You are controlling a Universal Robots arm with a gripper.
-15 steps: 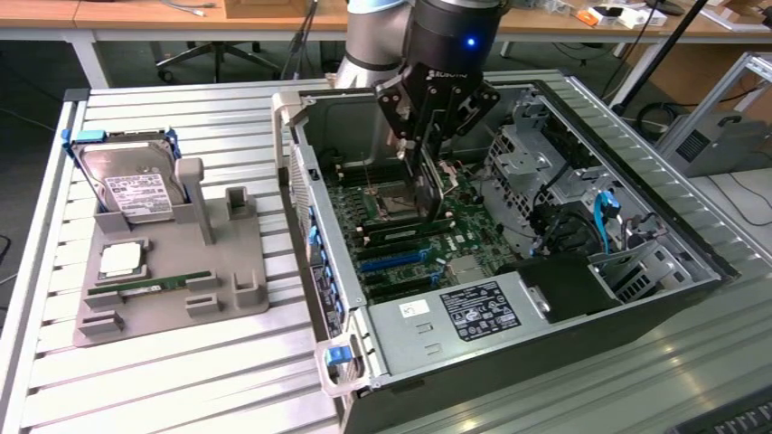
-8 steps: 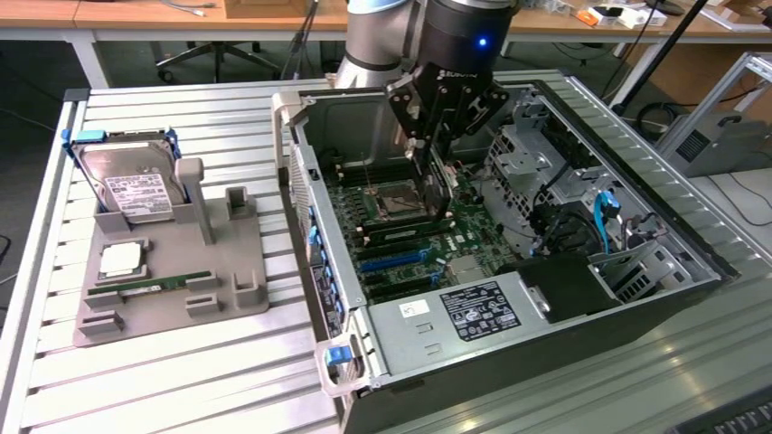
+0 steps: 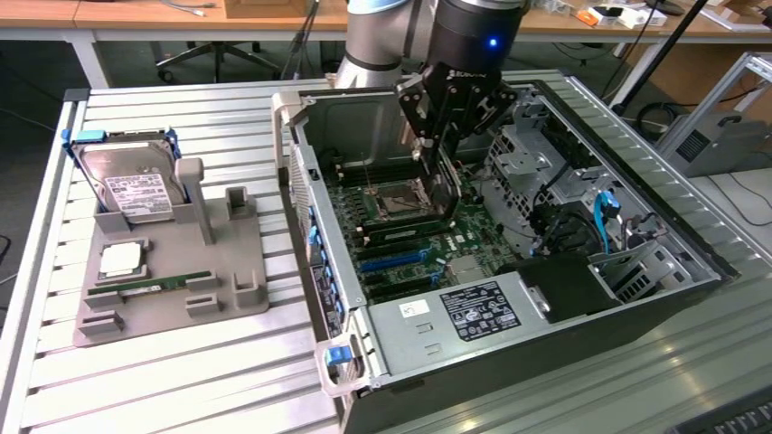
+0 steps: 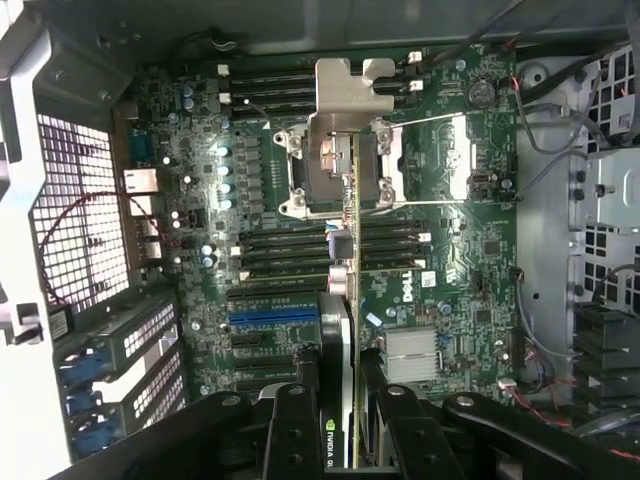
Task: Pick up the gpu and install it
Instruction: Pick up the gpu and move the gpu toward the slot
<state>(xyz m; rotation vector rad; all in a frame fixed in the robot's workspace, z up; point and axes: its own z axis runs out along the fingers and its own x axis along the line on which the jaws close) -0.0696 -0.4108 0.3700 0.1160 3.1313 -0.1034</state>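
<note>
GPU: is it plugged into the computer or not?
Not plugged in: the gpu hangs in the jaws above the motherboard, clear of its slots.

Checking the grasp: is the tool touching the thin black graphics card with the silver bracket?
Touching. The wrist view shows the tool with its black fingers pressed against both faces of the edge-on gpu.
</note>
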